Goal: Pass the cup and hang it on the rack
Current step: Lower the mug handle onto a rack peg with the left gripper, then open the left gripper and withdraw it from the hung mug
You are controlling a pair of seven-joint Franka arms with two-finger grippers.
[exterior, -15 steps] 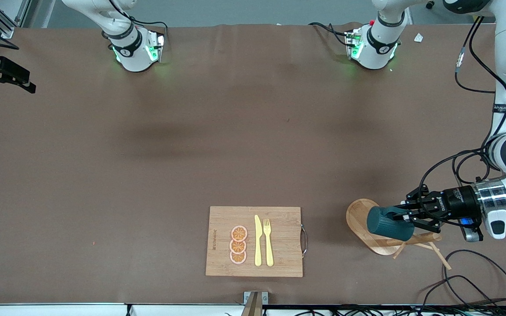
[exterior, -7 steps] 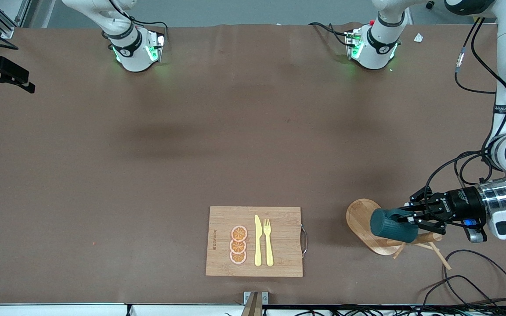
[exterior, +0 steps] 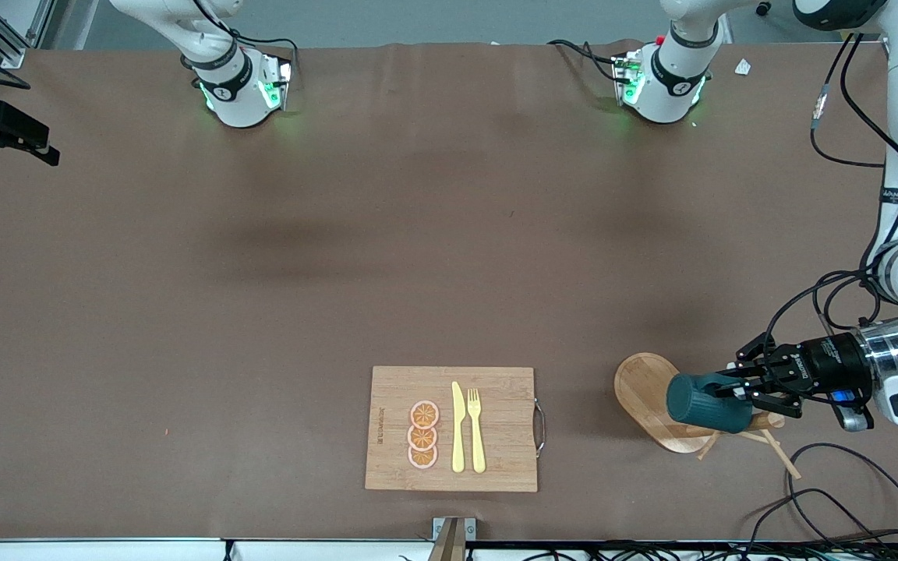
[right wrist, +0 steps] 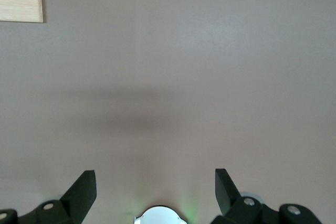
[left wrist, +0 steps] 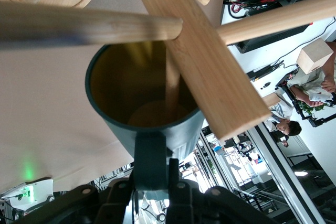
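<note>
Our left gripper grips the small dark teal ribbed cup by its loop handle over the light wooden rack — rigid, light, chippable; right gripper waits, spread — empty

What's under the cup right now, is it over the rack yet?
The cup, held sideways by the left gripper, is over the rack, covering its post. Whether the handle is on a peg cannot be seen.

Teal cup sideways at wooden rack, peg inside
</note>
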